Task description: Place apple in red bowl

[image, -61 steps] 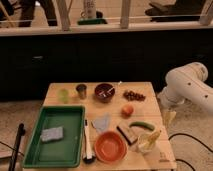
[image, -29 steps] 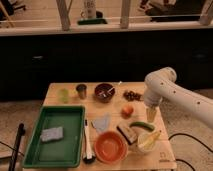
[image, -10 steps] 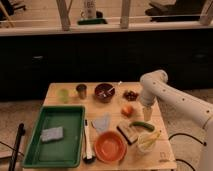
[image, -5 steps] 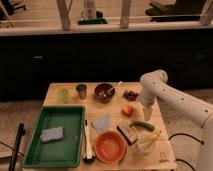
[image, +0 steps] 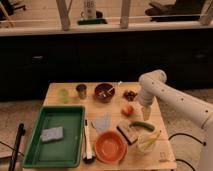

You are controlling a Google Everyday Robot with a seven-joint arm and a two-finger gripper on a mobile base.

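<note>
- Camera view, the gripper: the gripper (image: 146,113) hangs over the right part of the table (image: 162,156), pointing down from the white arm (image: 172,100) that reaches in from the right. Its jaws stand apart and nothing is held between them.
- Camera view, the apple: the apple (image: 127,110) sits on the bare wood near the table's middle, free of any grasp. From the gripper it lies at 9 o'clock, just beside and not under the jaws. The grapes (image: 130,94) lie at 12 o'clock from the apple, a little apart.
- Camera view, what the move turns on: to my eye the jaws need a short shift toward 9 o'clock before they drop. The apple is round, so no long axis dictates their turn.
- Camera view, the goal: the red bowl (image: 110,147) rests near the front edge, at about 7 o'clock from the apple and well apart. A brown block (image: 129,132) lies between them.
</note>
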